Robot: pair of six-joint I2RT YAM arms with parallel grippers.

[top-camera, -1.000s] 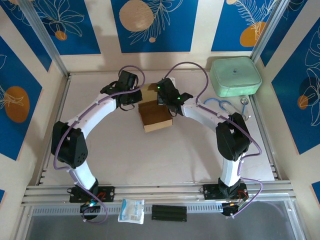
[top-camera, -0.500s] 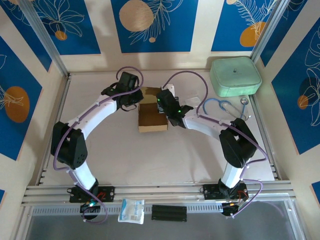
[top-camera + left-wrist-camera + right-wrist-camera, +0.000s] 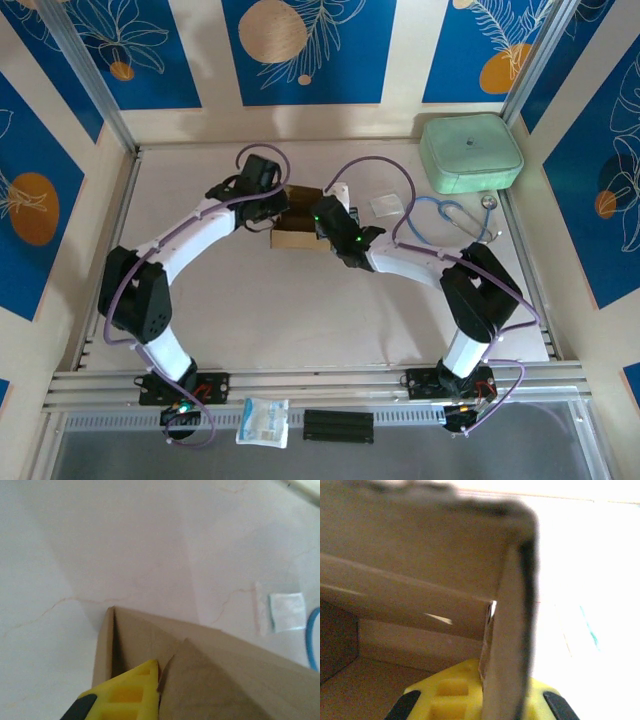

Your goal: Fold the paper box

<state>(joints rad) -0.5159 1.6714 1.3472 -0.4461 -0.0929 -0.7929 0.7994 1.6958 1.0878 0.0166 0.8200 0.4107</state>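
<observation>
Paper box (image 3: 292, 236) sits upper centre of the top view, held up off the desk (image 3: 250, 295), wedged btwn the 2 arms and tipped up, so it reads as a thin brown strip w/ a darker panel behind.

Left fingers (image 3: 127, 695): 1 yellow pad shows, pressed on the inner face of a box wall near a corner; closed down on that wall. Right fingers (image 3: 452, 692): yellow pads either side of an upright cardboard wall, clamped on it.

Progress, as a judgement: well past the flat-sheet stage. Walls stand, 1 corner is formed in the left wrist view, and the right wrist view looks into a hollow w/ a floor and back wall. Prob left: the wall each arm pinches still needs folding over and tucking in, then the box set down flat. Can't tell whether any flaps are locked; too blurred.

Mint-green case (image 3: 470, 152), blue stethoscope (image 3: 440, 212) and small clear packet (image 3: 385, 205) lie upper right, apart from the box.
</observation>
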